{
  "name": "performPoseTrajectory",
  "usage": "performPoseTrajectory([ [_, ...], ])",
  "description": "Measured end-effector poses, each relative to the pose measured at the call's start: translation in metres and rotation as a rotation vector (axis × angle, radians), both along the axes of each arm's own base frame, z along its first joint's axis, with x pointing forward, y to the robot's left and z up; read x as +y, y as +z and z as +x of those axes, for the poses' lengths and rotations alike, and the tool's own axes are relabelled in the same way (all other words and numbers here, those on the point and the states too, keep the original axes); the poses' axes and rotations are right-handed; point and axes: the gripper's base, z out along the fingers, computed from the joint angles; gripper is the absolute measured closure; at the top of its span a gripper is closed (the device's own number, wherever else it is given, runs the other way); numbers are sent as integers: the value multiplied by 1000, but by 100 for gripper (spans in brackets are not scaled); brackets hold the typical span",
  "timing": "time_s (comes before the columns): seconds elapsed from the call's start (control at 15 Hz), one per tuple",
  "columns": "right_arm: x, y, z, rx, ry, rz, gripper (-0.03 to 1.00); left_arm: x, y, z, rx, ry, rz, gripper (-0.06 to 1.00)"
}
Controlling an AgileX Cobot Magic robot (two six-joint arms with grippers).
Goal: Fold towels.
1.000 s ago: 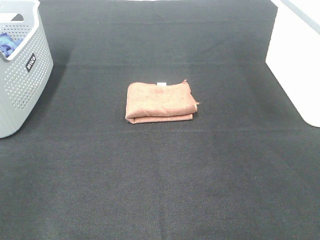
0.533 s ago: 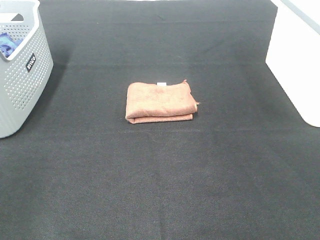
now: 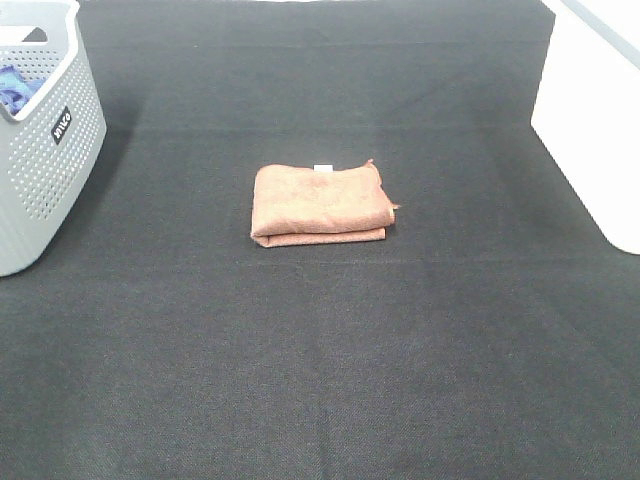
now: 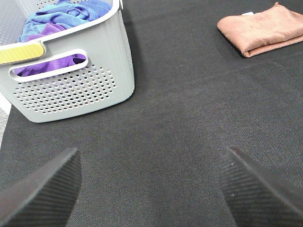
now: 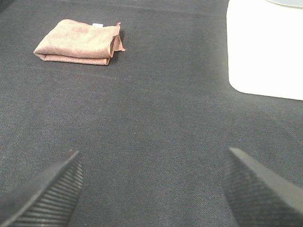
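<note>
Judging by the stacked layers, your towel (image 3: 320,204) is folded. Keep both sets of jaws spread, clear of it.

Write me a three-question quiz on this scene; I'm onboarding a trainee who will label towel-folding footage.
1. True or false: the terracotta towel lies folded on the black mat.
2. What holds the blue and purple cloths?
A. grey perforated basket
B. white bin
3. Fill in: the left gripper and right gripper are both ___, holding nothing.

Key: 1 true; 2 A; 3 open.
</note>
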Motion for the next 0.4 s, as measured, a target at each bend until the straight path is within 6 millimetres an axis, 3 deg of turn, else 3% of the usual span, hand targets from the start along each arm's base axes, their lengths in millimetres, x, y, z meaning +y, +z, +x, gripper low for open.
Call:
performPoseTrajectory([
  [0.4, 0, 0, 0, 0, 0, 0, 21, 0, 0, 0, -1, 0, 0, 18],
])
